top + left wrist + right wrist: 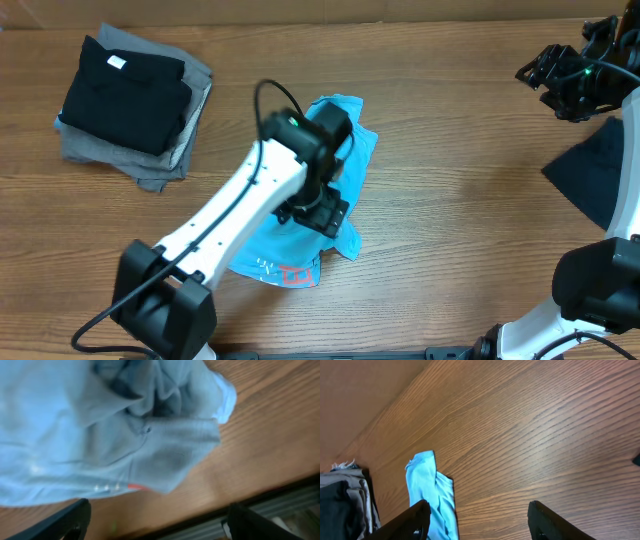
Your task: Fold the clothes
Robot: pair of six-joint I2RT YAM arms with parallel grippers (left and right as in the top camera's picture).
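A light blue T-shirt lies crumpled in the middle of the table, with a red print near its front edge. My left gripper hangs right over it, open and empty; the left wrist view shows the bunched shirt just beyond the spread fingers. My right gripper is raised at the far right, open and empty; its wrist view shows the blue shirt far off between the open fingers.
A stack of folded shirts, black on top of grey, sits at the back left; it shows in the right wrist view. A dark navy garment lies at the right edge. The table's front edge is close to the left gripper.
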